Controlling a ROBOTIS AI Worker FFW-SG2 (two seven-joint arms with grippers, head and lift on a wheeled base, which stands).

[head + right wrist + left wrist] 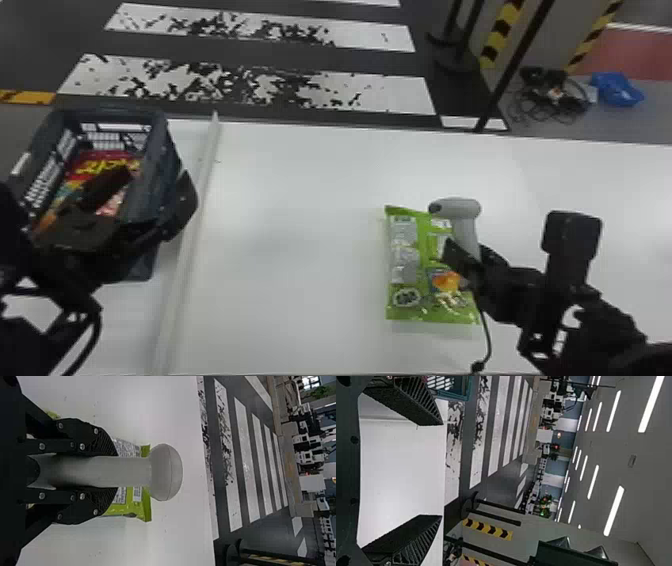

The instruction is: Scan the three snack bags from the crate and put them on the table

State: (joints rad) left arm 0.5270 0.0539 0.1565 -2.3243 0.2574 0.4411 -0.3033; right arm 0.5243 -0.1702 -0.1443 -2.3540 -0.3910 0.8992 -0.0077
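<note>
Left fingers (409,399) wide, nearer arm to the red bag (97,162) in crate (162,155), left of frame. Bag shows past one finger, long axis unclear. Right fingers (101,441) hold scanner (457,207) by green bag (406,245), lower right.

A white table (300,225) spreads across the middle and lower part of the head view, running out to the right edge. A raised pale strip (192,240) crosses it lengthwise, left of centre. The dark crate (165,165) stands on it at the left; a green snack bag (404,250) lies flat right of centre.
</note>
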